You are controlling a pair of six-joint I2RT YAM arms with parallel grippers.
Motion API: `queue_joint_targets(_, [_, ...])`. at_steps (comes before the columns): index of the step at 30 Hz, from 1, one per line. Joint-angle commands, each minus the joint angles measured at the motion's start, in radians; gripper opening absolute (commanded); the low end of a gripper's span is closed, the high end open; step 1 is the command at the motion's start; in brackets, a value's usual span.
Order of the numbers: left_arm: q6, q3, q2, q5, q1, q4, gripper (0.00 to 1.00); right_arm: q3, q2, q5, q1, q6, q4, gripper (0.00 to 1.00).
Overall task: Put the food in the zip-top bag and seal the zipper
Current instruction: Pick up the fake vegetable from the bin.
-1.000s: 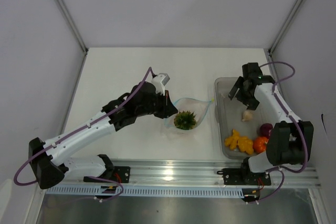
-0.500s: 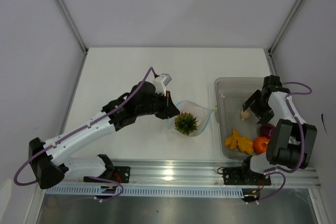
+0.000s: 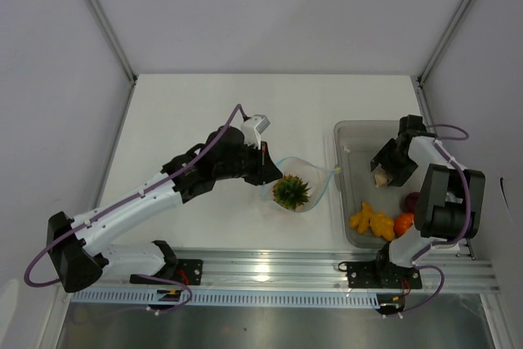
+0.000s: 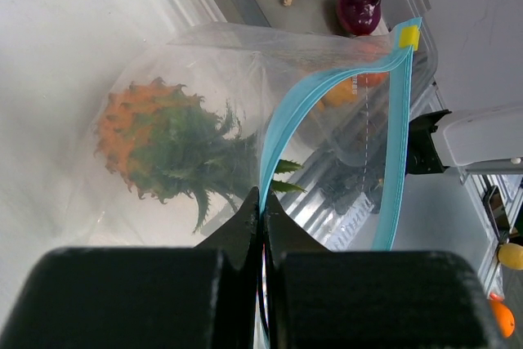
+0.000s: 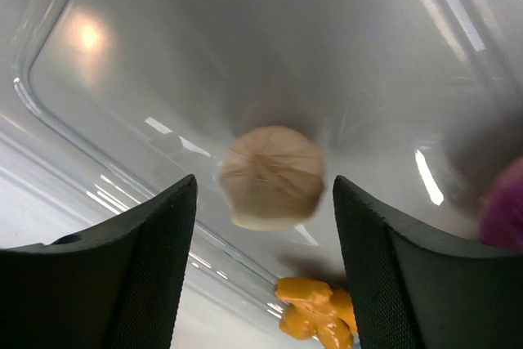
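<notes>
The clear zip-top bag (image 3: 301, 177) lies on the table with the pineapple (image 3: 289, 191) inside it; it also shows in the left wrist view (image 4: 163, 149). My left gripper (image 3: 260, 163) is shut on the bag's teal-blue zipper strip (image 4: 288, 116), holding the mouth open. My right gripper (image 3: 384, 166) is open inside the grey bin (image 3: 343, 202), its fingers (image 5: 155, 259) astride a beige garlic-like piece (image 5: 272, 176). Lumpy orange pieces (image 3: 371, 221), a red-orange one (image 3: 404, 224) and a magenta-purple one (image 3: 413, 200) lie in the bin.
The grey translucent bin stands at the table's right edge, next to the right wall post. A metal rail (image 3: 261, 271) runs along the near edge. The bag's yellow slider (image 4: 408, 36) sits at the far end of the zipper.
My right gripper has moved within the bin from its far left part down over the beige piece. My left gripper has shifted the bag slightly right.
</notes>
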Motion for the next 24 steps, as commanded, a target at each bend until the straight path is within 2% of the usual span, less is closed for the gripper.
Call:
queue_joint_targets(1, [-0.012, 0.015, -0.001, 0.012, 0.007, 0.024, 0.01, 0.007, 0.026, -0.007, 0.040, 0.007, 0.050, 0.69])
queue_joint_targets(5, [-0.009, 0.017, -0.004, 0.006, 0.007, 0.012, 0.00, 0.003, 0.042, 0.029, 0.054, 0.024, 0.049, 0.63])
queue_joint_targets(8, [-0.009, 0.009, -0.010, 0.000, 0.007, 0.009, 0.01, -0.014, 0.034, 0.021, 0.056, 0.029, 0.061, 0.49])
queue_joint_targets(11, [-0.009, 0.012, -0.007, 0.000, 0.007, 0.009, 0.01, -0.022, 0.026, 0.027, 0.056, 0.026, 0.063, 0.21])
queue_joint_targets(12, [-0.009, 0.012, -0.007, -0.002, 0.005, 0.007, 0.01, -0.020, 0.020, 0.041, 0.056, 0.026, 0.058, 0.05])
queue_joint_targets(13, [-0.009, 0.013, -0.005, -0.005, 0.005, 0.003, 0.01, -0.017, 0.011, 0.041, 0.056, 0.021, 0.052, 0.00])
queue_joint_targets(21, [0.005, 0.032, -0.002, -0.040, 0.007, -0.028, 0.01, 0.037, -0.286, 0.104, 0.112, 0.001, -0.103, 0.00])
queue_joint_targets(24, [0.005, 0.030, 0.004, -0.042, 0.007, -0.031, 0.01, 0.055, -0.335, 0.108, 0.120, -0.008, -0.155, 0.00])
